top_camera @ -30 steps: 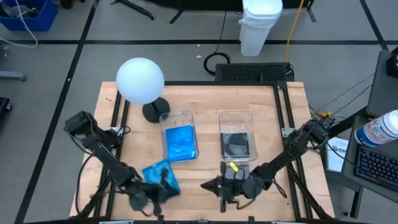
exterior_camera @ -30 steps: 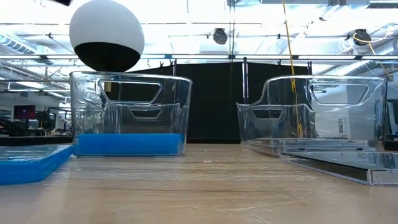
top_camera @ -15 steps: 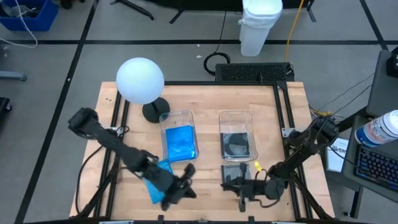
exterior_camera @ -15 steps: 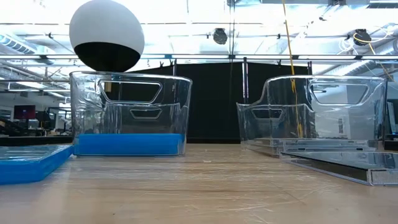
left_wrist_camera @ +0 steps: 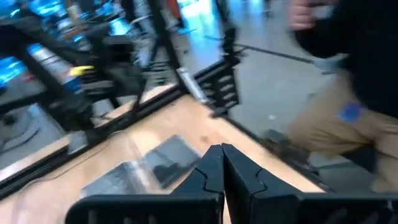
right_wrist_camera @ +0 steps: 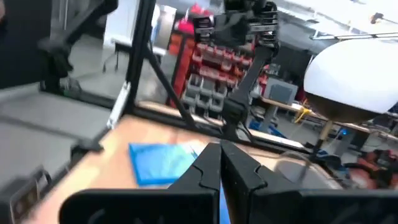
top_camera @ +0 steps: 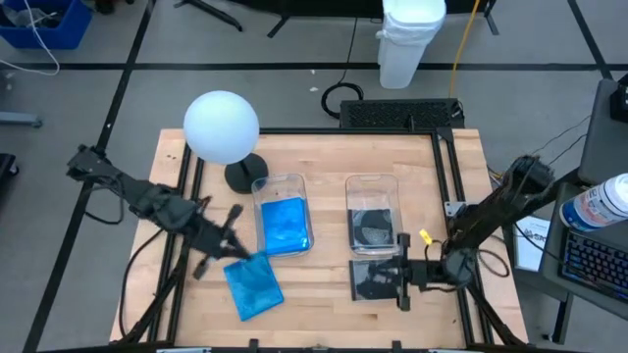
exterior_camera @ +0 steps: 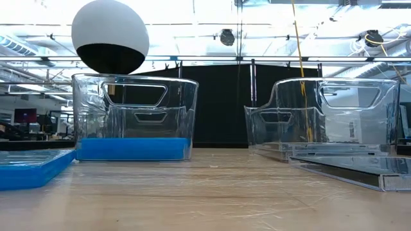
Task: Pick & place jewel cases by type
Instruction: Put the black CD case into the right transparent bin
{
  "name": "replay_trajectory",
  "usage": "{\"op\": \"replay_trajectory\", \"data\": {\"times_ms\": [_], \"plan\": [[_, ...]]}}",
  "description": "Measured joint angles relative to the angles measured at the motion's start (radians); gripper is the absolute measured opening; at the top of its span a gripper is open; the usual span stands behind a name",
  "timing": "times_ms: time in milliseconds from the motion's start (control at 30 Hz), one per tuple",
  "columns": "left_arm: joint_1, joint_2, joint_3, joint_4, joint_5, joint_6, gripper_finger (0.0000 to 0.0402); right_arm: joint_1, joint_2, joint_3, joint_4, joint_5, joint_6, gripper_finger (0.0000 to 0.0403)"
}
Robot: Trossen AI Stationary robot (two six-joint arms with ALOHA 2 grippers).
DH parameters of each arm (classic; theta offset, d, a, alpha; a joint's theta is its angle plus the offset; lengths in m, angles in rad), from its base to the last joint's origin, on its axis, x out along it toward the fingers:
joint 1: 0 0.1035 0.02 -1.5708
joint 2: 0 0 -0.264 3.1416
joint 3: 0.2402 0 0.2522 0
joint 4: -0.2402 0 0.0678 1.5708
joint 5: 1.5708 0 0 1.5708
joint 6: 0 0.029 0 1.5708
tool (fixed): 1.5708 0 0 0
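From above, the left tool (top_camera: 234, 216), fingers pressed together, hangs just beside a loose blue jewel case (top_camera: 252, 285) lying flat on the tabletop (top_camera: 319, 167); a second blue case (top_camera: 285, 225) lies in the left clear bin (top_camera: 265, 183) just past it. The right tool (top_camera: 402, 273), also pressed together, is held well above a loose dark jewel case (top_camera: 373, 278); another dark case (top_camera: 373, 227) rests in the right clear bin (top_camera: 373, 179). That makes two blue, two dark, two bins. At tabletop height, both loose cases lie thin and flat. Each wrist view shows its own fingers meeting, holding nothing. The cases look light, stiff, slick and prone to cracking; pinching an overhanging edge seems wisest.
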Motion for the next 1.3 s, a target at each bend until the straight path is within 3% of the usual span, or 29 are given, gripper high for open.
{"op": "replay_trajectory", "data": {"times_ms": [100, 267, 433, 567, 800, 1067, 1300], "plan": [[-0.04, -0.1, -0.113, 0.059, -0.029, 0.045, 0.0002, -0.054, -0.143, -0.014, -0.136, -0.107, 0.023, 0.0], [-0.06, -0.22, -0.285, 0.207, -0.076, 0.089, 0.0002, -0.189, -0.328, -0.122, -0.121, -0.406, 0.066, 0.0], [-0.056, -0.264, -0.449, 0.386, -0.1, 0.125, 0.0005, -0.328, -0.467, -0.235, -0.138, -0.418, 0.19, 0.0], [-0.039, -0.263, -0.577, 0.538, -0.105, 0.151, 0.0002, -0.381, -0.508, -0.35, -0.12, -0.477, 0.211, 0.0], [0.01, -0.265, -0.747, 0.795, -0.106, 0.139, 0.0003, -0.467, -0.511, -0.523, 0.171, -0.441, 0.203, 0.0], [0.063, -0.263, -0.767, 0.779, -0.158, 0.069, 0.0015, -0.525, -0.505, -0.52, 0.135, -0.447, 0.218, 0.0], [0.106, -0.258, -0.773, 0.693, -0.147, 0.068, 0.0005, -0.521, -0.504, -0.521, 0.084, -0.552, 0.244, 0.0]]}}
